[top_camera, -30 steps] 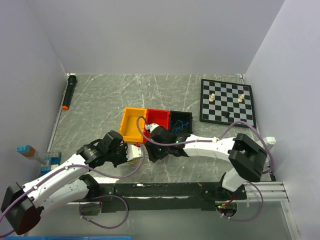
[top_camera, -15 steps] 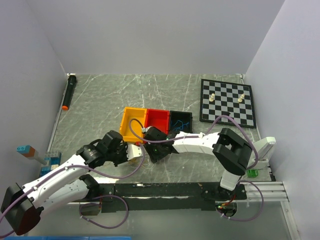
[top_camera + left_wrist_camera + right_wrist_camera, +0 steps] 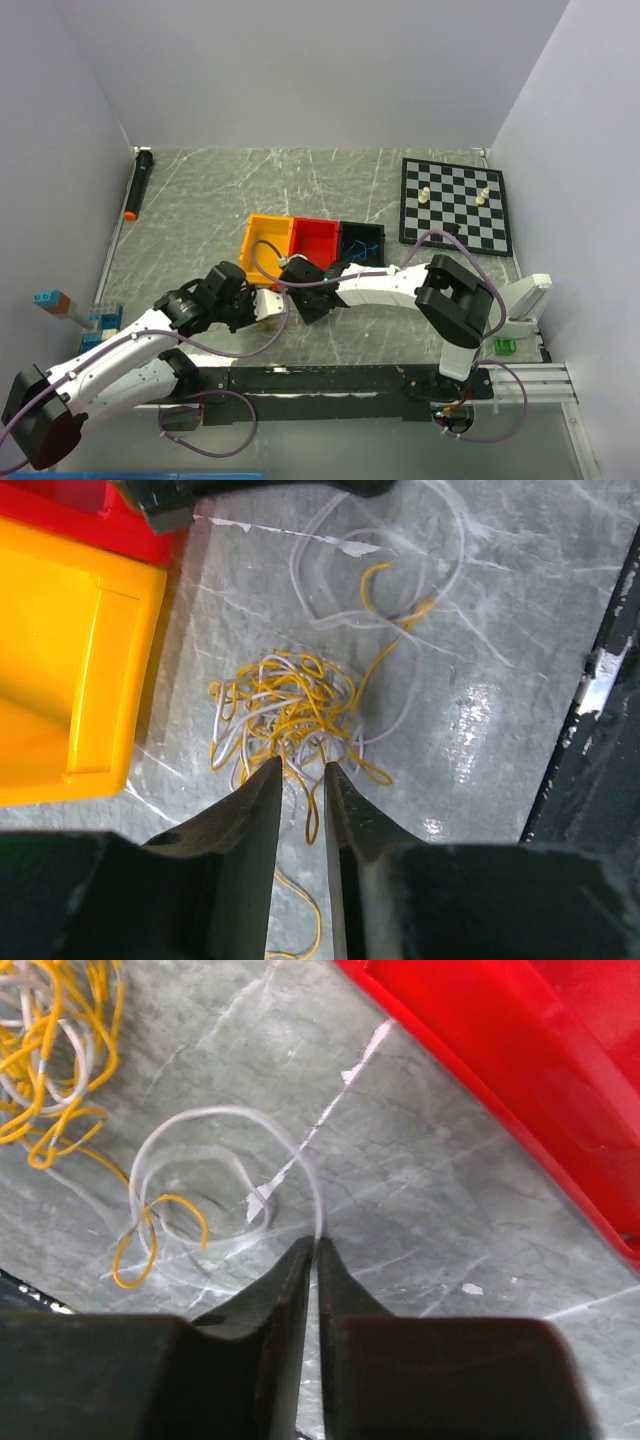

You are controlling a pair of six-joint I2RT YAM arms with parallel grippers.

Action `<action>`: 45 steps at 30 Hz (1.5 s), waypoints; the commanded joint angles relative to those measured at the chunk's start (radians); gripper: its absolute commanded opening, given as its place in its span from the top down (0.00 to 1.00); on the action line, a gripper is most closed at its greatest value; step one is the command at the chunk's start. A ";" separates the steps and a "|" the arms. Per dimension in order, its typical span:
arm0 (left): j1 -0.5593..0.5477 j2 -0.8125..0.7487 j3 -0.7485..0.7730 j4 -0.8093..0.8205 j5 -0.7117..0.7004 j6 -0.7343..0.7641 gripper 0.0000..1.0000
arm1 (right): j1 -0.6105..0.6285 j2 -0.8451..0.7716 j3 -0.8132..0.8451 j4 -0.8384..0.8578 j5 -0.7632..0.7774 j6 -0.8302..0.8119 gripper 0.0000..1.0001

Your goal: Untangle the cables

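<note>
L end effector (image 3: 300, 780) hangs low over the table (image 3: 500, 630), fingers slightly apart w/ a narrow gap. One yellow strand runs straight thru that gap, not pinched as far as the left wrist view shows. Just past its tips lies the cables (image 3: 285, 705): a dense knot of yellow + white wire, flat on the table, near the yellow bin (image 3: 60, 670) but not touching it.

R end effector (image 3: 315, 1252) has fingers pressed together on the white loop (image 3: 232, 1111), gripping it where the wire meets the tips. The loop lies on the table beside the red bin (image 3: 520, 1070) wall, w/ a short yellow curl (image 3: 130, 1260) crossing its near side. Knot shows at the top-left corner of the right wrist view, apart from the loop's main arc.

Top view: both end effectors sit close together just in front of the bin row: yellow, red, then black bin (image 3: 361, 243), which holds a blue wire (image 3: 362, 247). Chessboard (image 3: 455, 203) is at far R w/ a few pieces on it.
</note>
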 commanded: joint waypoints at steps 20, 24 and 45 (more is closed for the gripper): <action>0.002 0.040 0.043 -0.028 0.008 0.032 0.99 | -0.017 -0.342 -0.300 -0.030 0.202 0.123 1.00; 0.002 -0.021 0.051 -0.083 0.000 0.019 0.99 | -0.043 -0.422 -0.351 -0.062 0.245 0.143 1.00; 0.002 -0.104 0.025 -0.125 -0.173 0.003 0.99 | -0.268 -0.804 -0.475 -0.204 0.388 0.278 1.00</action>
